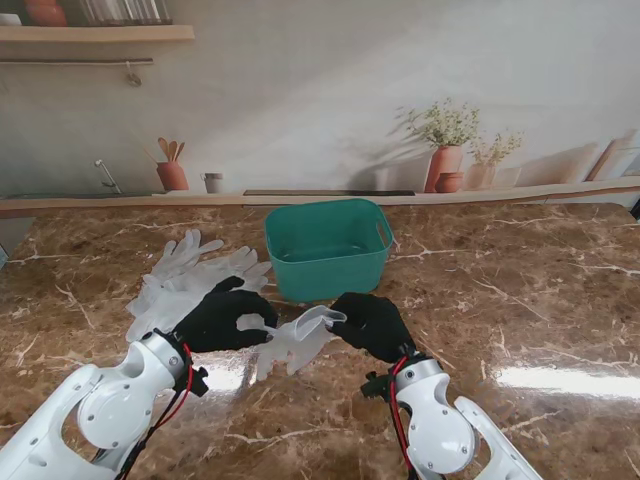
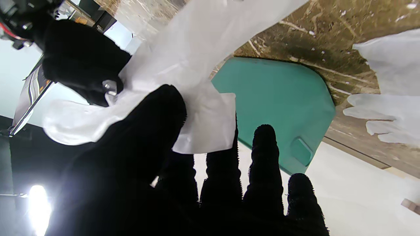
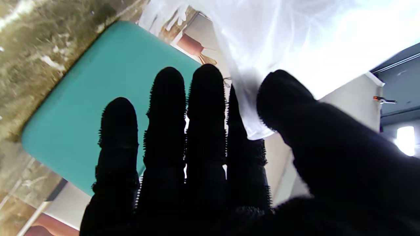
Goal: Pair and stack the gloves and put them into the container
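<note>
While the teal container [image 1: 328, 248] stood at twelve o'clock on the marble table [image 1: 520, 300], its basin looked bare as far as the stand view reached, though its near wall hid part of the floor. A translucent white glove [image 1: 295, 340] hung between the two hands just on my side of the container, thin and creased, its cuff end up and its fingers drooping toward six o'clock. The left hand [image 1: 222, 318] pinched one edge of it between thumb and forefinger, the other fingers stretched straight; the right hand [image 1: 372, 324] pinched the opposite edge the same way. More pale gloves [image 1: 185, 280] lay heaped at ten o'clock, overlapping so that their number could not be told. In the wrist views the held glove's far end was cut off.
</note>
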